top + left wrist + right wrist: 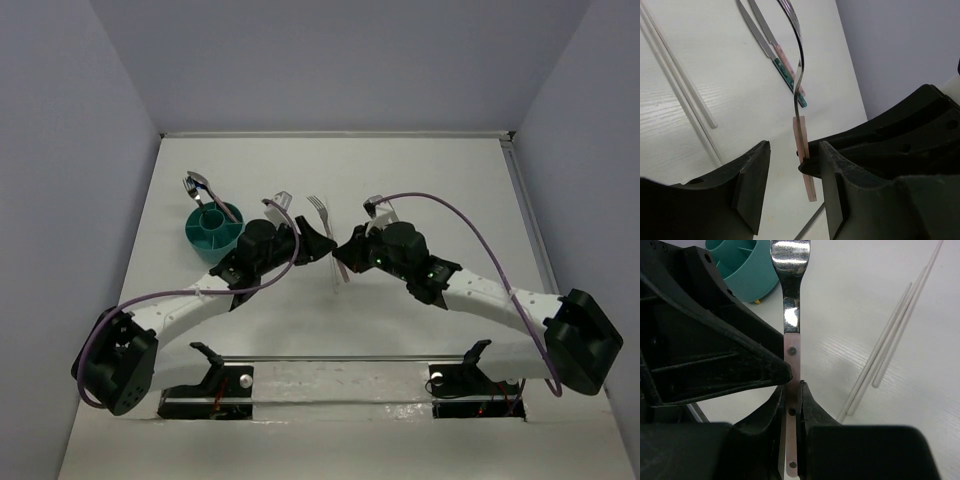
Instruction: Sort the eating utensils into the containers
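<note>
White table (430,170), grey walls | right gripper (791,390) clamped tight on the fork (791,315) by its pink handle | left gripper (794,160) half-open, jaws straddling that handle, gap on one side | teal cup (200,238) beyond, far left, spoons (197,185) inside

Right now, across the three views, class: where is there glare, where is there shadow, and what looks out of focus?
Top external view: even, soft light; only faint shadows on the table. Right wrist view: bright glare on the steel neck of the fork; the right claw is dark and soft. Left wrist view: the left claw is blurred and shaded, the green-handled piece beyond crisper.
</note>
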